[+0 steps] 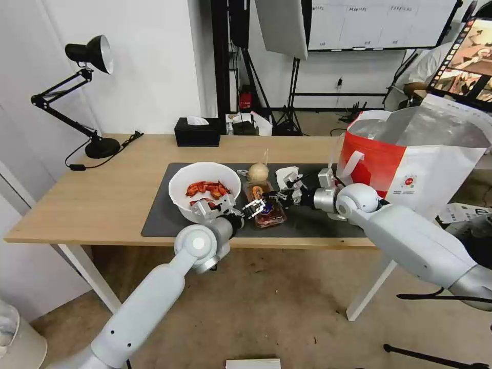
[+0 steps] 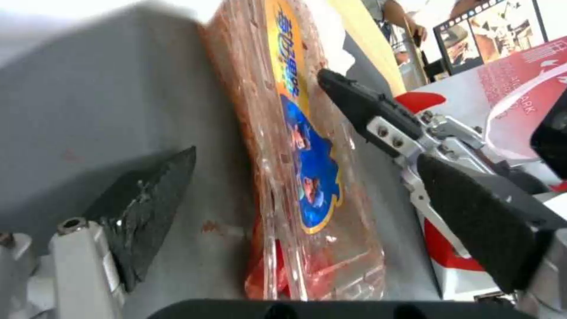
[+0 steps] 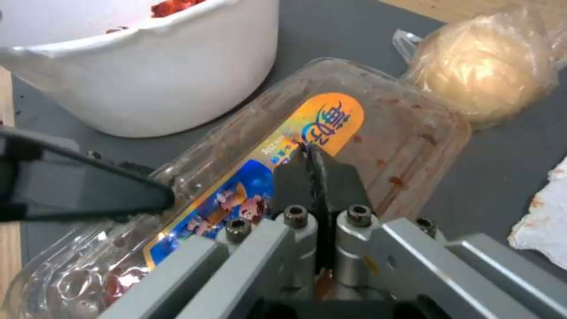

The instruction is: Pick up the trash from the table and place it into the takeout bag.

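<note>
I see the smooth white bowl point(image 1: 204, 189) of red shells on the grey mat point(image 1: 159, 218). Beside it, my left gripper point(image 1: 254, 207) spreads wide around the clear plastic tray point(image 1: 267, 205). My right gripper point(image 1: 274, 196) is pinched closed above the tray's glossy label. Wrapped beige ball point(image 1: 259, 171), crumpled tissue point(image 1: 287, 176), then the foil-lined takeout bag point(image 1: 415, 159).

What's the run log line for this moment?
right gripper: shut on plastic tray | left gripper: open, beside tray | takeout bag: on table
</note>
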Tool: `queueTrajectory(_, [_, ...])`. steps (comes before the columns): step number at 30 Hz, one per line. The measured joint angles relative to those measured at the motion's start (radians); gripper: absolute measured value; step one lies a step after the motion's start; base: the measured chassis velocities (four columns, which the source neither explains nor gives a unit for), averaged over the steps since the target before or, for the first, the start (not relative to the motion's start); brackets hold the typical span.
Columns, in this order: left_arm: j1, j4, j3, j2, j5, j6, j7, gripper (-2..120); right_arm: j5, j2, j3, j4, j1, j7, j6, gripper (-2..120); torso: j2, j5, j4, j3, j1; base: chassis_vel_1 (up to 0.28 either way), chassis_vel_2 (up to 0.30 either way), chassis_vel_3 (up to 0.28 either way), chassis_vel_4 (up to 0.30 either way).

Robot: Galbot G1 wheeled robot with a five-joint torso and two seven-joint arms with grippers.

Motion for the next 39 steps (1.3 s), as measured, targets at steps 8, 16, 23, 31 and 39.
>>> queueTrajectory(8, [-0.009, 0.0, 0.011, -0.008, -0.004, -0.002, -0.023, 82, 0.004, -0.004, 0.0, 0.006, 0.0, 0.004, 0.0, 0, 0.0, -0.0001, 0.0, 0.0, 0.0, 0.0, 0.0, 0.0, 0.0])
queueTrajectory(16, [-0.019, -0.003, 0.024, -0.005, -0.003, -0.008, -0.025, 52, 0.006, -0.007, 0.002, 0.008, -0.005, 0.005, -0.001, 0, 0.0, -0.0001, 0.0001, 0.0, 0.0, 0.0, 0.0, 0.0, 0.0])
queueTrajectory(23, [-0.029, 0.0, 0.038, -0.006, 0.002, -0.025, -0.025, 27, 0.01, -0.006, 0.007, 0.004, -0.006, 0.005, 0.0, 0, 0.0, -0.0001, 0.0001, 0.0, 0.0, 0.0, 0.0, 0.0, 0.0])
queueTrajectory(31, [-0.027, -0.002, 0.039, -0.002, 0.005, -0.029, -0.028, 0, 0.012, 0.004, 0.021, -0.001, -0.014, 0.005, 0.0, 0, 0.0, -0.0001, 0.0001, 0.0, 0.0, 0.0, 0.0, 0.0, 0.0])
queueTrajectory(39, [-0.019, -0.017, 0.037, -0.005, 0.019, -0.041, -0.026, 0, 0.157, 0.004, 0.108, 0.044, -0.052, 0.1, 0.024, 0, 0.0, 0.0, 0.0, 0.0, 0.0, 0.0, 0.0, 0.0, 0.0])
